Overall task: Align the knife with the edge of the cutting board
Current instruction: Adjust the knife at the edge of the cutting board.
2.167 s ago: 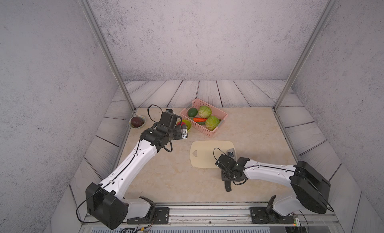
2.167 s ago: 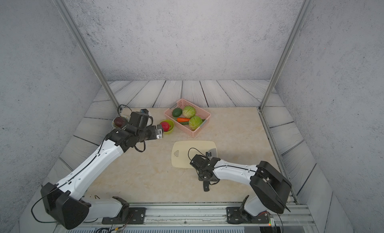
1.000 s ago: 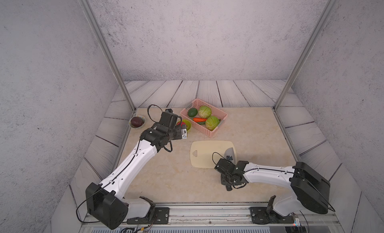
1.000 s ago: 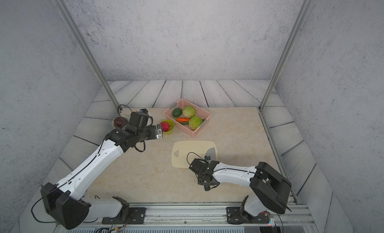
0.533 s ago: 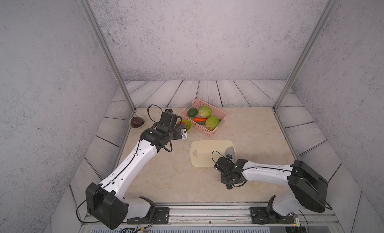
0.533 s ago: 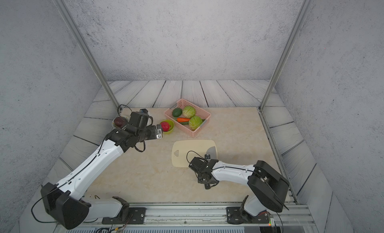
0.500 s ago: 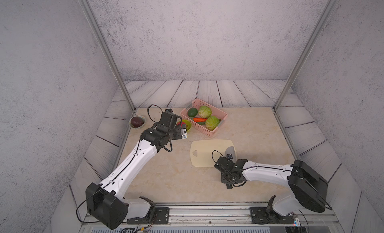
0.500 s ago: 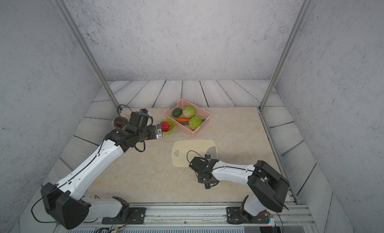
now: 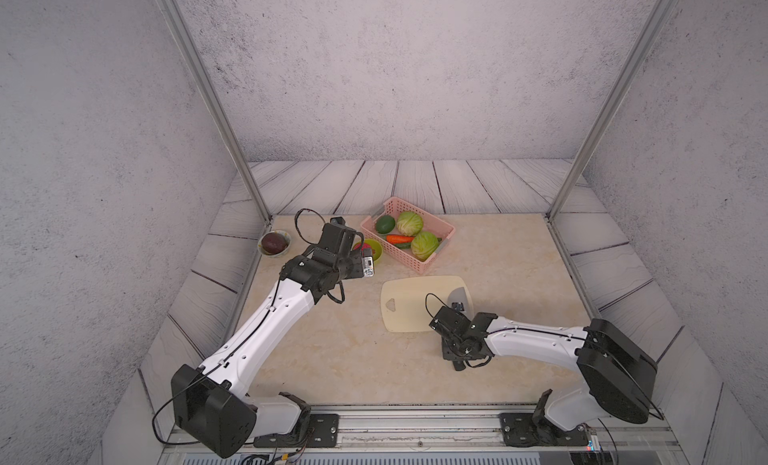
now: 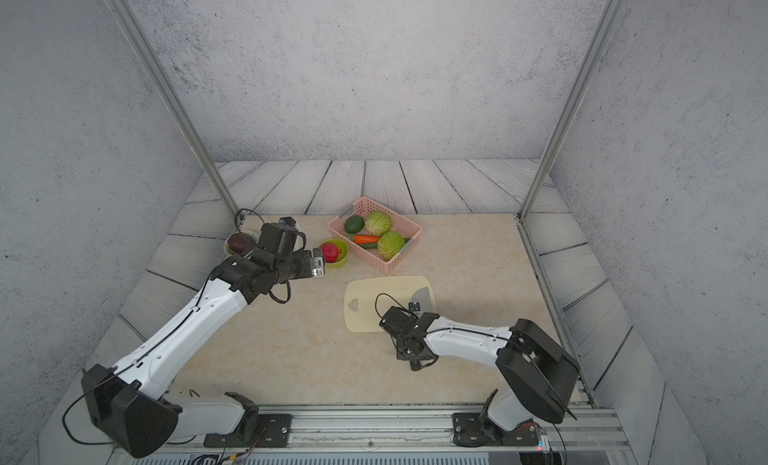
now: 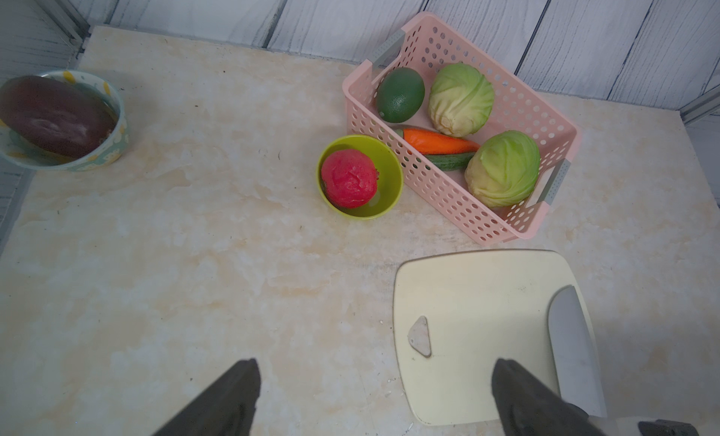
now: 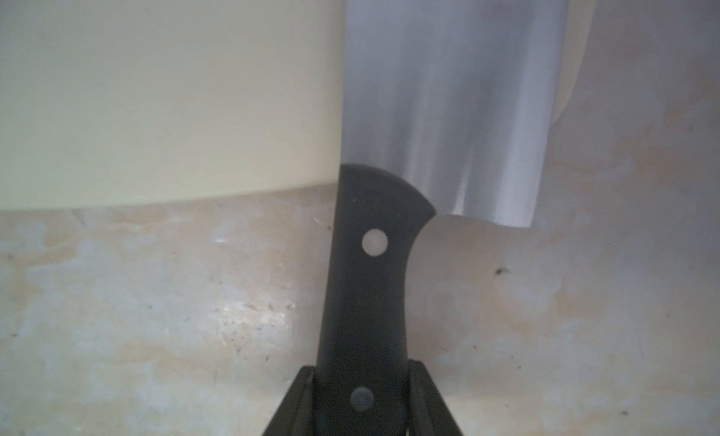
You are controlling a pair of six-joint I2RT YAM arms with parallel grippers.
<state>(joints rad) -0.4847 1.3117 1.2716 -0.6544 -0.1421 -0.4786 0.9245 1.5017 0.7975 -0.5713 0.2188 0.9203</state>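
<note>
Knife [image 12: 440,114], a grey steel cleaver with a black riveted handle, was clamped by its handle in the right gripper [image 12: 362,395] low right of centre in both top views, blade lying along the right side of the thin cream plastic cutting board [image 9: 409,303], while farther back the left gripper [image 11: 374,395] stood with jaws apart.

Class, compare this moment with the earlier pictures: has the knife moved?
Yes. Gripped by the right gripper, the knife has slid farther onto the cutting board, toward the pink basket.
</note>
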